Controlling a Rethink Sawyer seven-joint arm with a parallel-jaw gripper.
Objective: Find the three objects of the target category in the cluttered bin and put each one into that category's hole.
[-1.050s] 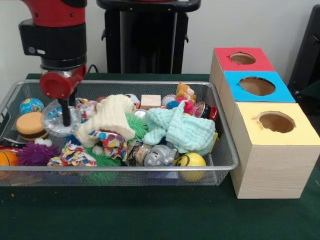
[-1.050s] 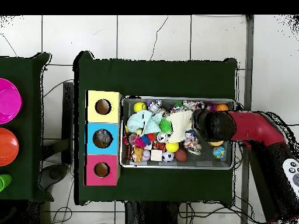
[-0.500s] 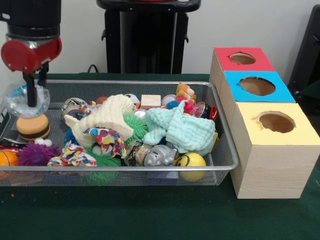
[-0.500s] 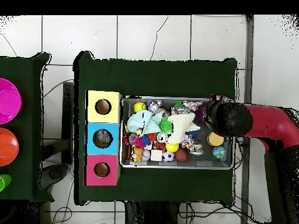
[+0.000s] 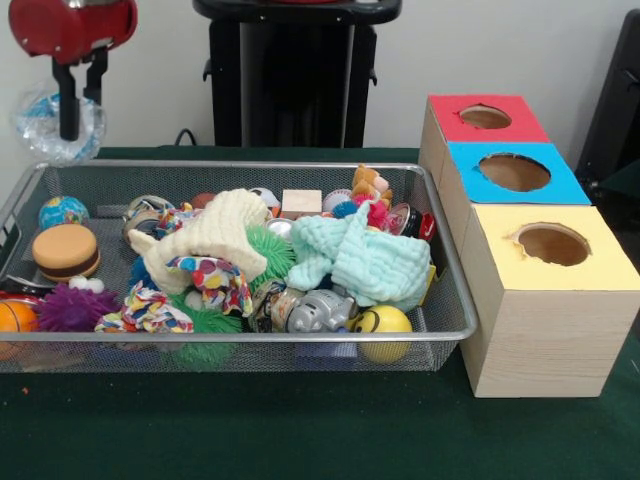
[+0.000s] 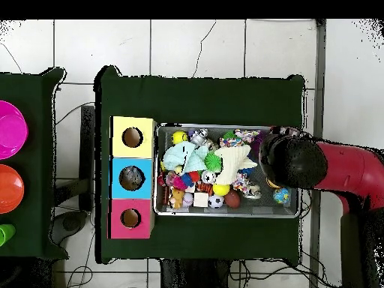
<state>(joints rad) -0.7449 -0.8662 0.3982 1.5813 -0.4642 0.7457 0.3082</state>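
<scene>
My gripper (image 5: 68,118) hangs high above the left end of the wire bin (image 5: 250,338), shut on a clear crinkled plastic wrapper (image 5: 45,128) with a bit of blue in it. The wrapper is lifted free of the clutter. In the overhead view the arm's red and black head (image 6: 296,160) covers the gripper and the wrapper, over the bin's right end (image 6: 298,202). Three wooden boxes with round holes stand beside the bin: red (image 5: 487,118), blue (image 5: 515,172) and yellow (image 5: 552,245).
The bin holds a cream knit cloth (image 5: 215,235), a mint cloth (image 5: 365,258), a burger toy (image 5: 65,250), a purple spiky ball (image 5: 72,308), a yellow smiley ball (image 5: 383,325), a globe ball (image 5: 62,211) and a wooden block (image 5: 301,202). Pink and orange discs (image 6: 9,157) lie on a side table.
The gripper has risen out of the bin and drifted toward its left end in the front view, carrying the clear wrapper up with it. The globe ball and burger toy now show fully.
</scene>
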